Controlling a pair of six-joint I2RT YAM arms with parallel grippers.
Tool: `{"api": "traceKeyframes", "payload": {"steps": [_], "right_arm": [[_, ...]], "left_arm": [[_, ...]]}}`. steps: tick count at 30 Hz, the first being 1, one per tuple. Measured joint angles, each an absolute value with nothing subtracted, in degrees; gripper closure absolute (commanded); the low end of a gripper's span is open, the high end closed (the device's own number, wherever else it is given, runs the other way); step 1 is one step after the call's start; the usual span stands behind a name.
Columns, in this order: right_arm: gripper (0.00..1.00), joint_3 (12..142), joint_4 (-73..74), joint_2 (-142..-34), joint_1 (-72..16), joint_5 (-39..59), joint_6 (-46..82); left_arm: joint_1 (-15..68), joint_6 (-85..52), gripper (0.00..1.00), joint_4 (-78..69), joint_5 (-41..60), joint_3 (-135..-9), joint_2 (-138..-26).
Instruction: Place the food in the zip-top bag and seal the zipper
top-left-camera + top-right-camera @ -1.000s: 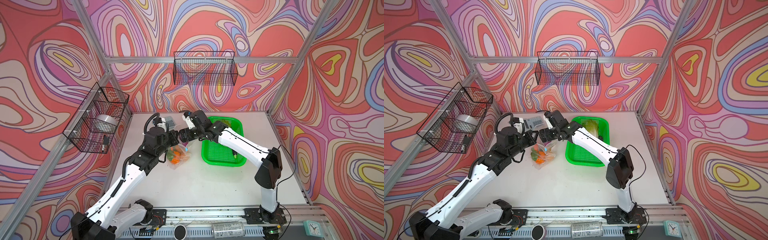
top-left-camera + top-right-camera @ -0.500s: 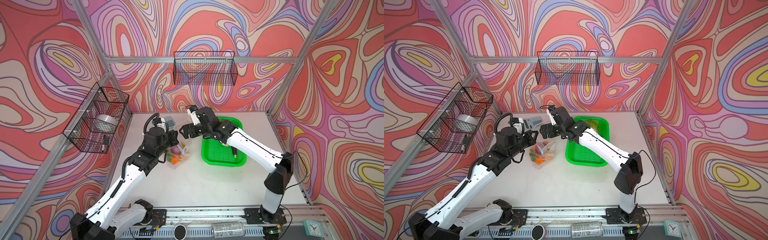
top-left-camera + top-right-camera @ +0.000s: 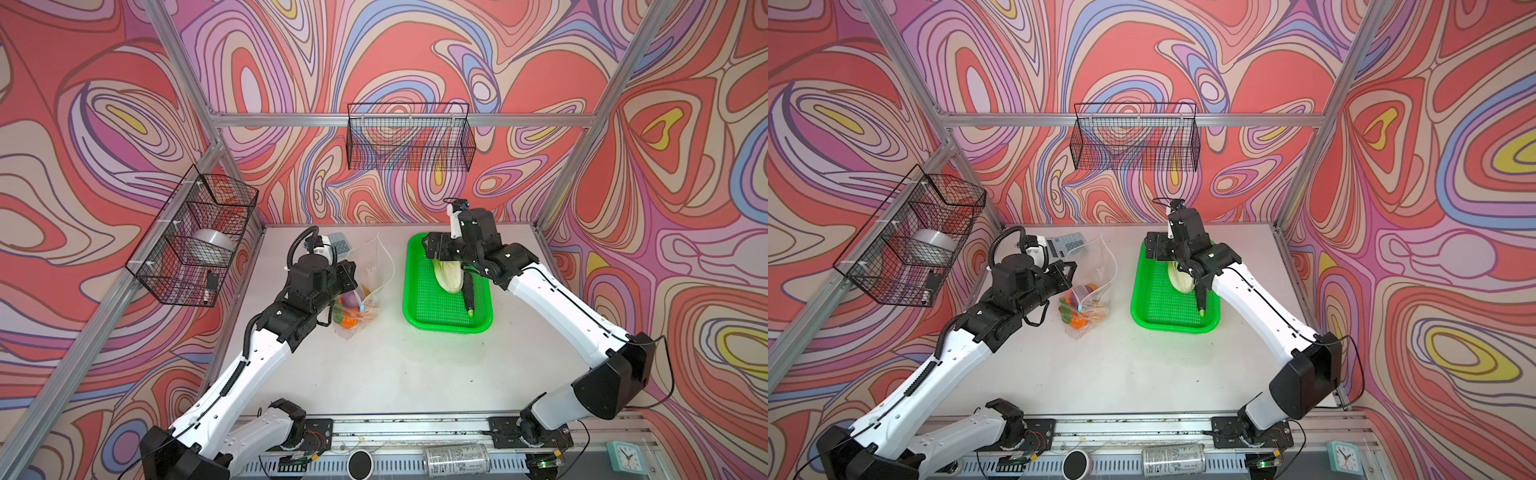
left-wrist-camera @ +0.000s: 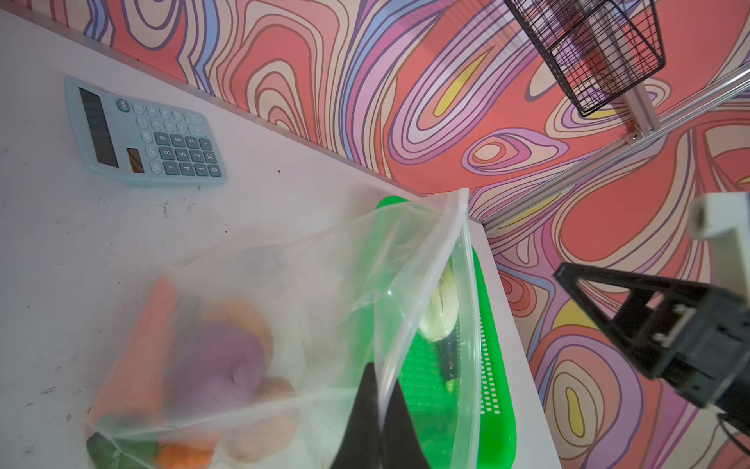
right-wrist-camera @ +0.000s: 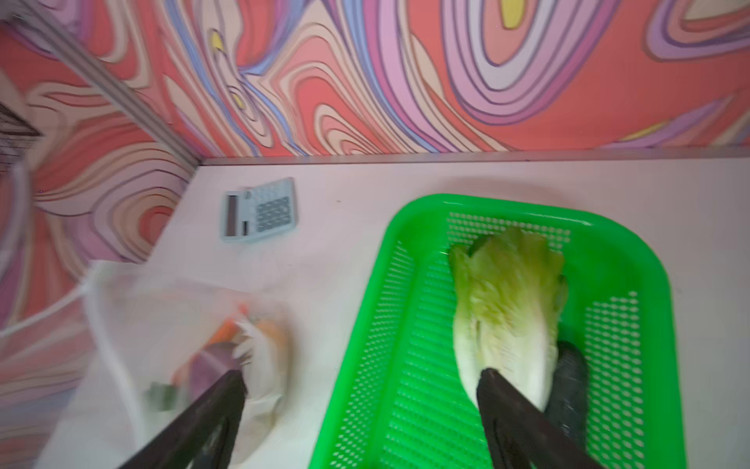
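Two foods remain in the green perforated plastic basket (image 3: 444,328): pale-green napa cabbage (image 5: 507,308), dark cucumber (image 5: 570,381) | my left gripper (image 4: 379,390) pinches the rim of the clear crinkly zip-top bag (image 4: 308,276) | my right gripper (image 5: 361,375) hangs spread wide over the basket, near the cabbage | step: fetching; next: centre, descend, close.

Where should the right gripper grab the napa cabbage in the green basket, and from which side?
Probably across its pale stalk end, from above: the napa cabbage lies flat in the green basket, so its sides are exposed. The dark cucumber lies close against one flank, so one jaw must slip between.
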State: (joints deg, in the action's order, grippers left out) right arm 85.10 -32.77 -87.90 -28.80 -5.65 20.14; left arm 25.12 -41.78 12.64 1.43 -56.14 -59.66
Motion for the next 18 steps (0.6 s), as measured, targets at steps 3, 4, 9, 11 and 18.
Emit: {"api": "traceKeyframes", "payload": {"steps": [3, 4, 9, 11, 18], "right_arm": [[0.23, 80.1, -35.7, -88.1, -26.5, -8.7, 18.1], [0.26, 79.0, -36.8, -88.3, -25.9, -9.4, 17.6], [0.34, 77.3, -40.6, -89.9, -23.2, -11.2, 17.0], [0.37, 76.7, -41.2, -91.0, -22.7, -11.4, 17.1], [0.51, 70.9, -41.0, -96.9, -22.7, -13.6, 18.3]], "left_arm": [[25.1, -41.8, 1.0, 12.6, 1.4, -56.1, -59.7], [25.1, -41.8, 1.0, 12.6, 1.4, -56.1, -59.7], [25.1, -41.8, 1.0, 12.6, 1.2, -56.1, -59.7], [25.1, -41.8, 1.0, 12.6, 1.0, -56.1, -59.7], [25.1, -41.8, 1.0, 12.7, 0.7, -56.1, -59.7]]}}
